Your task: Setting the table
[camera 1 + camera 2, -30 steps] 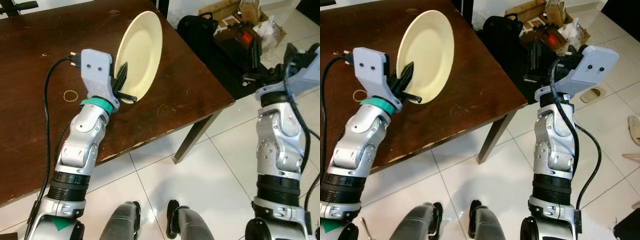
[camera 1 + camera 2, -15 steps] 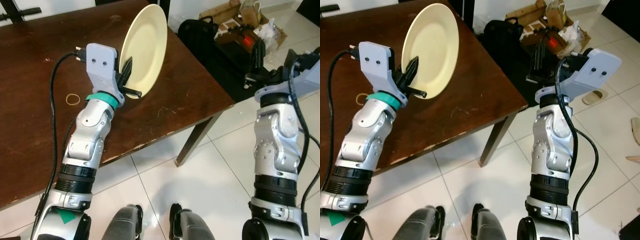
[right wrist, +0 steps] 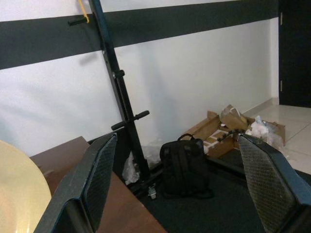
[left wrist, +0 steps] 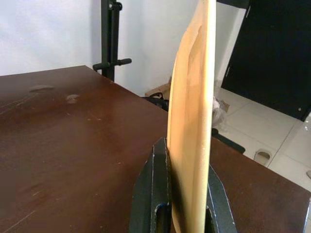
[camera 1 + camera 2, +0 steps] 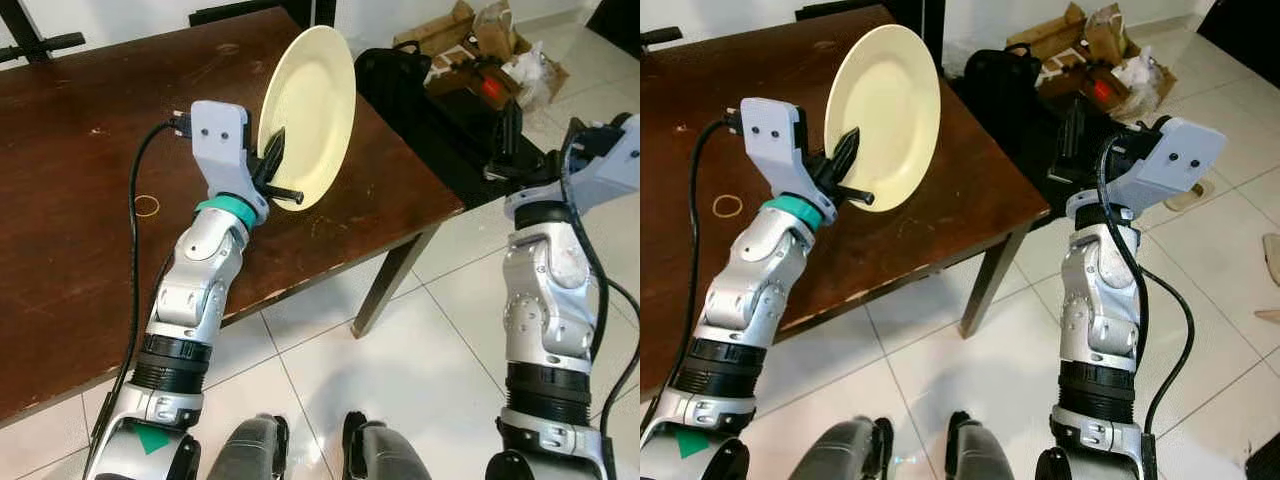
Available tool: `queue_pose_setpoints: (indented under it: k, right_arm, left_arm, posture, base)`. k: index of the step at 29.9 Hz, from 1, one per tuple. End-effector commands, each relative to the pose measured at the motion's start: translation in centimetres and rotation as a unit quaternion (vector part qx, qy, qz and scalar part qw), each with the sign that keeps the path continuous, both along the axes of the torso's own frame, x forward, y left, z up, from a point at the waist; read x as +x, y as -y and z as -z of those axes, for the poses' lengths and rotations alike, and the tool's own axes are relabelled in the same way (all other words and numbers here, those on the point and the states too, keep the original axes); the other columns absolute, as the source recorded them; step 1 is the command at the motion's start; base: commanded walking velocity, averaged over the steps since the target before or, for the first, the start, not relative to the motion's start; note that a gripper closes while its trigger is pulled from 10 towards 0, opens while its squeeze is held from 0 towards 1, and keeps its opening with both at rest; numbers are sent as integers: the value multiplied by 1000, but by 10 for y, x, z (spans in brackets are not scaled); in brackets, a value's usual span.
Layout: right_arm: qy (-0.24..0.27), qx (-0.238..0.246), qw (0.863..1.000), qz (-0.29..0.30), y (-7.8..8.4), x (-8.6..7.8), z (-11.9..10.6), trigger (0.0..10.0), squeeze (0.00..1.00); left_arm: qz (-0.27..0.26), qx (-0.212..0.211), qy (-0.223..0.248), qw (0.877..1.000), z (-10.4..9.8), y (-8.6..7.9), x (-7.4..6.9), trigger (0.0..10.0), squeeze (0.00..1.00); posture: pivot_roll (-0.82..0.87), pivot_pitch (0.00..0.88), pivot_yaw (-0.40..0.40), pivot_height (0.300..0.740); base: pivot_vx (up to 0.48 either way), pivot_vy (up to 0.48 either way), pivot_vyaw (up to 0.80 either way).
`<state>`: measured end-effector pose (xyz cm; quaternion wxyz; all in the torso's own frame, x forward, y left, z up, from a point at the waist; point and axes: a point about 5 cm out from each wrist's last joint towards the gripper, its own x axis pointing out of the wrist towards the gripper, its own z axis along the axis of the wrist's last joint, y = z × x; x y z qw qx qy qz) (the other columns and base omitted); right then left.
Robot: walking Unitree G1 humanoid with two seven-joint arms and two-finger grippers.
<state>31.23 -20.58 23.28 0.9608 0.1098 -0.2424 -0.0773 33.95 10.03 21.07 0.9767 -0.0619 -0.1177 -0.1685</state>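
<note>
Left eye view: the left gripper (image 5: 275, 172) pinches the plate's (image 5: 312, 112) lower rim, holding the smooth cream disc nearly upright above the dark wooden table (image 5: 80, 200), near its right edge, with bare wood below. The right gripper (image 3: 182, 194) hangs spread over floor beside the table corner.

We see a round, pale cream-yellow plate (image 5: 310, 112) with a smooth, plain face, held up on its edge above the dark brown wooden surface (image 5: 90, 190) near that surface's right-hand corner. Its lower rim is pinched between the two black fingers (image 5: 272, 165) of the left gripper (image 5: 279, 178), one on each face. Seen along the fingers, it stands almost upright, clear of the wood.
</note>
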Motion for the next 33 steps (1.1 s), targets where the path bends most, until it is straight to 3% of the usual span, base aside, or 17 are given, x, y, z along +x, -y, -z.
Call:
queue_pose_setpoints:
  k: [1,8,21,33]
  right_arm:
    - [-15,-4,1000,13,3,-2,6,10000,0]
    - [-17,-8,1000,14,2,-1,6,10000,0]
    - [-21,-3,1000,-13,-8,7,9,10000,0]
    - [-6,-10,1000,-17,-5,7,1,10000,0]
  left_arm:
    - [-11,7,-12,1000,9,0,3,10000,0]
    - [-15,4,-5,1000,7,1,3,10000,0]
    - [-47,11,2,999,9,-15,2,10000,0]
    - [-65,-5,38,997,-10,-24,5,10000,0]
  posture:
    - [49,18,23,740]
    - [61,18,17,740]
    - [107,0,2,740]
    - [114,7,-7,740]
  base:
    - [0,0,0]
    - [0,0,0]
    - [0,0,0]
    - [0,0,0]
